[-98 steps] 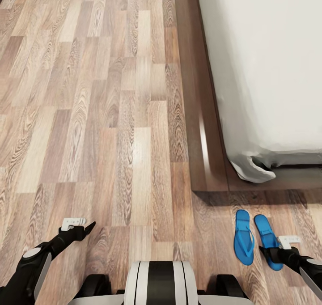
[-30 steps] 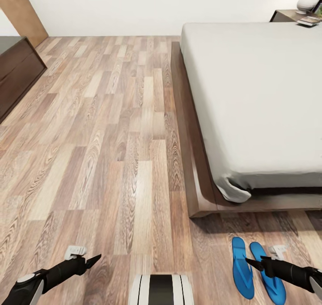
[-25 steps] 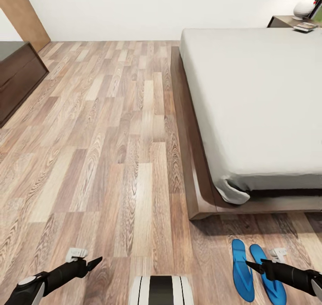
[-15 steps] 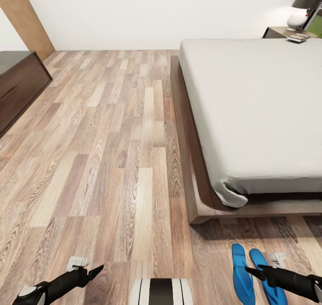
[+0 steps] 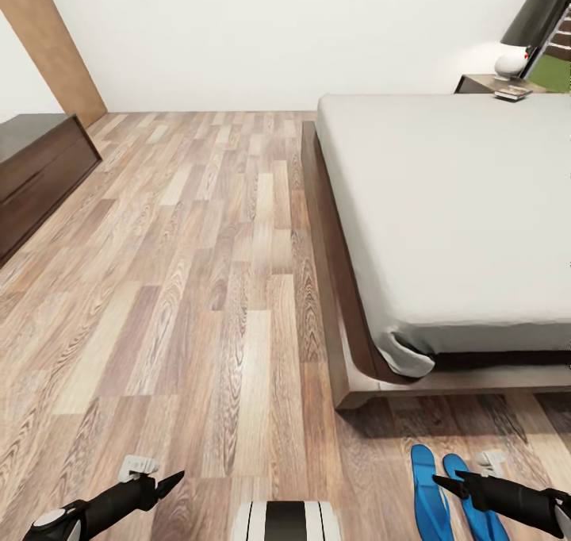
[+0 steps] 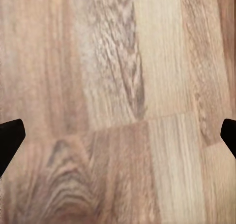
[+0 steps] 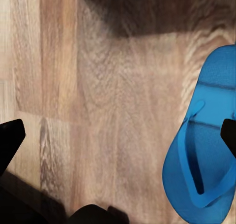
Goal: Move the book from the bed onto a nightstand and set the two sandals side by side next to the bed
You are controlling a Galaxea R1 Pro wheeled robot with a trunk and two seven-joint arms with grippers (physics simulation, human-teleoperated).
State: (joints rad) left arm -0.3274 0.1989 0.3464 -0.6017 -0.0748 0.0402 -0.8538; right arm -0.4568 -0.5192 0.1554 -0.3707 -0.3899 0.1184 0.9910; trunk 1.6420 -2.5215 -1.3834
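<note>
We see a long dark cabinet [image 5: 36, 178] at far left by the wall. Our left gripper [image 5: 170, 477] hangs over bare plank floor [image 5: 198, 287], jaws wide in the wrist view. Bed [image 5: 444, 216] fills the right w/ bare grey mattress. Two blue sandals [image 5: 448, 501] lie side by side on the floor near the bed's foot corner, under our right gripper [image 5: 438, 484], jaws wide, holding nothing. Nightstand [image 5: 480, 84] far back right; small flat item [image 5: 512, 94] on the bed's far edge, can't tell what.

Both arms reach forward and low — left hand [image 5: 170, 477] and right hand [image 5: 438, 483] spread, empty.
</note>
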